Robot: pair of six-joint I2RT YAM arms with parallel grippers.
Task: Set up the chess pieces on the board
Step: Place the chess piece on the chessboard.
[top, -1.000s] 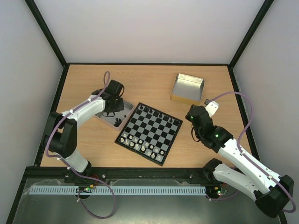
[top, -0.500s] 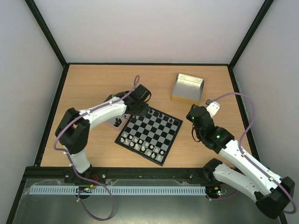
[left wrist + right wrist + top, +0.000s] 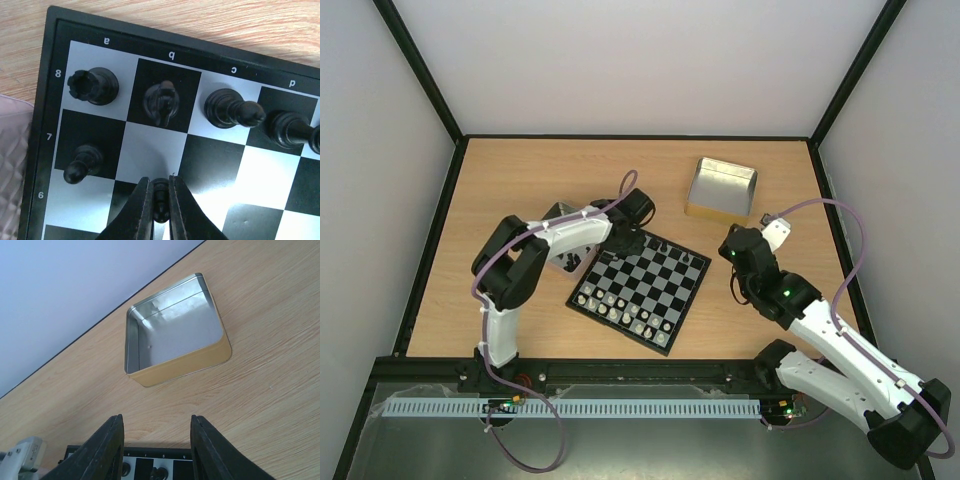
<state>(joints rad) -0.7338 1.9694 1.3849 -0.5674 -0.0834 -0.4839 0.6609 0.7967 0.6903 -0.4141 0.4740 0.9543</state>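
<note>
The board (image 3: 616, 330) lies tilted in the middle of the table. Black chess pieces stand along its far edge: in the left wrist view a rook (image 3: 93, 86), a knight (image 3: 161, 101), a bishop (image 3: 230, 110), another tall piece (image 3: 290, 130) and a pawn (image 3: 82, 162) in the row in front of them. My left gripper (image 3: 159, 182) is shut on a small black pawn (image 3: 161, 199) and holds it over the board's far left corner (image 3: 625, 240). My right gripper (image 3: 156, 419) is open and empty, hovering right of the board (image 3: 735, 243).
An empty metal tin (image 3: 722, 187) with a gold side stands at the back right and shows in the right wrist view (image 3: 175, 335). A second tray (image 3: 560, 262) sits left of the board, partly under my left arm. Pale pieces (image 3: 625, 310) line the board's near rows.
My left gripper has swung right from the tray on the left to over the board's far left corner. The right arm has not moved.
</note>
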